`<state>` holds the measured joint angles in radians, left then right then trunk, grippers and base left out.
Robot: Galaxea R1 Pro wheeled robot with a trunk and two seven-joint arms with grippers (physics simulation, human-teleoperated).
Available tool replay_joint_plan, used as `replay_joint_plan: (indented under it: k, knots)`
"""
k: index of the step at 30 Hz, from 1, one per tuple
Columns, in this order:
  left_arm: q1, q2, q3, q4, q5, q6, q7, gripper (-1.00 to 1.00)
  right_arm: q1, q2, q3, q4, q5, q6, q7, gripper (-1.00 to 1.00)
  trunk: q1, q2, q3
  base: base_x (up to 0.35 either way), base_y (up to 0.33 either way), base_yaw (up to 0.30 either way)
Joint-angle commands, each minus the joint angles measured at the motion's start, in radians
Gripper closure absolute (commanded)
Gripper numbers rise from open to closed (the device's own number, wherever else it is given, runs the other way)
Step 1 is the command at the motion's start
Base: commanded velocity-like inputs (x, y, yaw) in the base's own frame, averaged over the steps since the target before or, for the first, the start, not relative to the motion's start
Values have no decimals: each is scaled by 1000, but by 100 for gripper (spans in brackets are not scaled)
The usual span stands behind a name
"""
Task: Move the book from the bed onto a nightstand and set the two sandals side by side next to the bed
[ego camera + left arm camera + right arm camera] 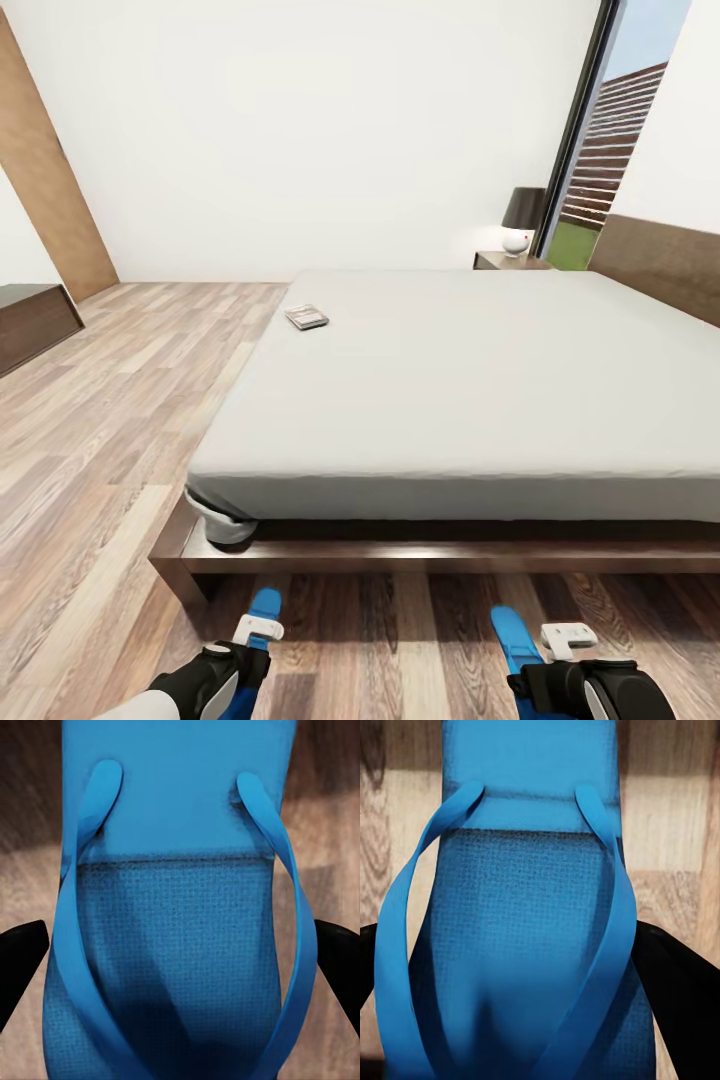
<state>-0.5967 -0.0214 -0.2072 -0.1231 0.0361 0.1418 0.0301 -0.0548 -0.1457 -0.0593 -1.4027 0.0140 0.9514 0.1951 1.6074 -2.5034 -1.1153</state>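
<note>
Book (pixel 307 317) is seen flat on bed (pixel 470 390) near its far-left corner. Two blue sandals (pixel 264 606) (pixel 512 636) are seen apart over wood floor beside bed frame.

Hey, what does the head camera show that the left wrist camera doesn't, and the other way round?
The head view adds the room: the bed with the book near its left edge, a nightstand carrying a lamp, and the right sandal by the right gripper. The left wrist view adds close detail: the left sandal with its straps and textured footbed, dark fingertips flanking it. Both share that sandal and the wood floor.
</note>
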Motion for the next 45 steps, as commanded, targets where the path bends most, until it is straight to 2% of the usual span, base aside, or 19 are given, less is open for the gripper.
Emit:
replay_joint_plan:
  k: [1,12,17,21,27,34,38,45]
  knots:
    - [0,0,-7,-2,4,6,4,100,0,0,-1,-1,2,4,4,100,0,0,-1,0,48,0]
    - [0,0,-5,-3,5,4,2,100,0,0,1,-2,2,4,4,100,0,0,-1,0,21,0]
    - [0,0,-5,-3,5,-21,-2,100,0,0,1,-2,2,4,4,100,0,0,-1,0,1,0]
    - [0,-1,-4,-3,5,-35,-3,100,0,0,1,-2,2,4,4,100,2,-1,-16,0,0,0]
    - [0,-1,-4,-3,5,-49,-4,100,0,0,0,-3,2,4,4,100,2,-1,-16,0,0,0]
    - [0,-1,-4,-3,5,-76,-4,100,0,-1,-1,-11,2,3,4,100,5,-3,-43,0,0,0]
    - [0,-1,-4,-3,5,-80,-4,100,6,-1,-2,-33,3,3,4,100,5,-3,-43,0,0,0]
    - [0,-2,-6,-3,5,-86,-4,100,18,-2,-1,-53,5,1,4,100,8,-5,-70,0,0,0]
